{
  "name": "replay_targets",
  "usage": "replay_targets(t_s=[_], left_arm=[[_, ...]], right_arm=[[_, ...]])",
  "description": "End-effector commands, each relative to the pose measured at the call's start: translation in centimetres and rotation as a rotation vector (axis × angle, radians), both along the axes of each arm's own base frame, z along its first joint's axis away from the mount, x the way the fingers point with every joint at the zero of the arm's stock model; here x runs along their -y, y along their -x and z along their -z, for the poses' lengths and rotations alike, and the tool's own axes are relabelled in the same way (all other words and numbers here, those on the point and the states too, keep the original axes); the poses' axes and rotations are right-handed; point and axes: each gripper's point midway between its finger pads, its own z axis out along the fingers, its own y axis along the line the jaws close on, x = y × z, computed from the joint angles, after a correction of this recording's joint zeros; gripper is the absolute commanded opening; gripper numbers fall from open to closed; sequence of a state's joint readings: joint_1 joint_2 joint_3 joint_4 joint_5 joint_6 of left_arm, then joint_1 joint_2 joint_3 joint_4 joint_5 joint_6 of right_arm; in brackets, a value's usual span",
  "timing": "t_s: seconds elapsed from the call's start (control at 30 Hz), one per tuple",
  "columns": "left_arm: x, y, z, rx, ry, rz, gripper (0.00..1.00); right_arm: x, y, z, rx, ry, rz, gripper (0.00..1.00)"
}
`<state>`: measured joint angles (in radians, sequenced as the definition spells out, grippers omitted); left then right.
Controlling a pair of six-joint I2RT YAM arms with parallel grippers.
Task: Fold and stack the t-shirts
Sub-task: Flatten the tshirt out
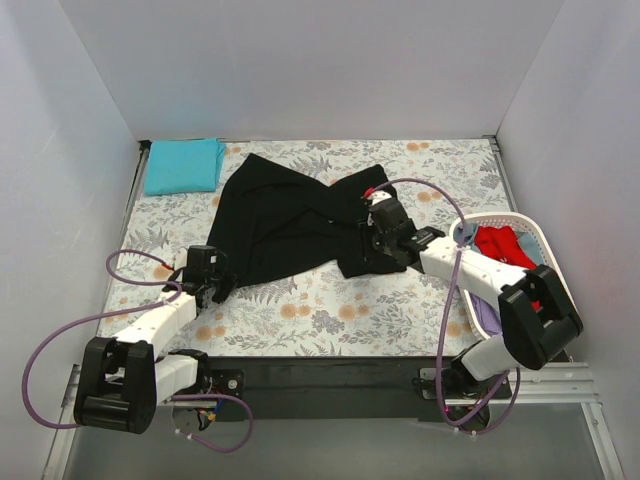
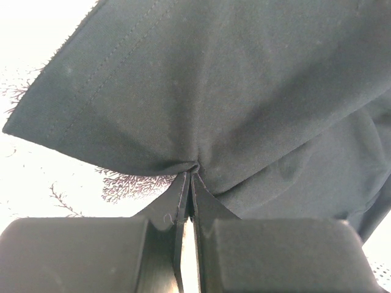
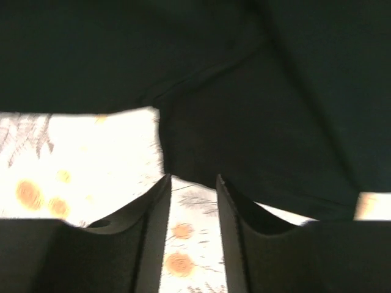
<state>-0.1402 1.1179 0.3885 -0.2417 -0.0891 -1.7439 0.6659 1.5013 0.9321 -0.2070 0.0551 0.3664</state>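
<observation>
Where the black t-shirt [image 1: 280, 220] is found: it is spread out rumpled across the middle of the counter [image 1: 330, 310], on the floral covering [image 1: 420, 160], with one sleeve thrown toward the far side.
Left gripper [image 2: 190, 177]: it is clamped tight on the black t-shirt! In the wrist view a pinch of cloth is seen gathered right at the closed tips, with the stitched hem running off to the upper left.
Left grip point: from above, the shirt's near-left corner is seen to be the part taken.
Right gripper [image 3: 192, 180]: it is released, its jaws held apart. Nothing is grasped, and flowered covering is seen in the gap between them.
Right gripper position: it is raised above the shirt's right edge, with black cloth just ahead of the tips.
Teal t-shirt [image 1: 183, 165]: it is laid flat and folded at the far-left corner, just beside the black one.
Red t-shirt [image 1: 500, 245]: it is bundled inside the white basket [image 1: 545, 235] at the right edge.
</observation>
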Motion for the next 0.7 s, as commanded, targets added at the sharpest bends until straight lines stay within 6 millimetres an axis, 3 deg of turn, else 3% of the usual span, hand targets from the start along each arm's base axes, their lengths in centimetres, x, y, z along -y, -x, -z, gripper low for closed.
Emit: replay_targets(t_s=[0.0,0.1,0.3,0.4,0.67], left_arm=[[-0.5,0.1,-0.7,0.002,-0.025,-0.002,0.00],[-0.6,-0.2,-1.1,0.011,-0.030,-0.002,0.00],[-0.4,-0.4,-1.5,0.020,-0.025,0.003,0.00],[-0.4,-0.4,-1.5,0.020,-0.021,0.003,0.00],[-0.2,-0.5,-1.5,0.020,-0.012,0.006,0.00]], right_arm=[[5.7,-1.8,-0.7,0.068,0.092,0.214,0.45],[9.3,-1.7,0.4,0.041,0.107,0.301,0.47],[12.8,-0.3,2.6,-0.025,0.118,0.361,0.49],[13.3,0.1,3.2,-0.044,0.100,0.374,0.51],[11.7,-0.1,5.0,-0.095,0.020,0.365,0.55]])
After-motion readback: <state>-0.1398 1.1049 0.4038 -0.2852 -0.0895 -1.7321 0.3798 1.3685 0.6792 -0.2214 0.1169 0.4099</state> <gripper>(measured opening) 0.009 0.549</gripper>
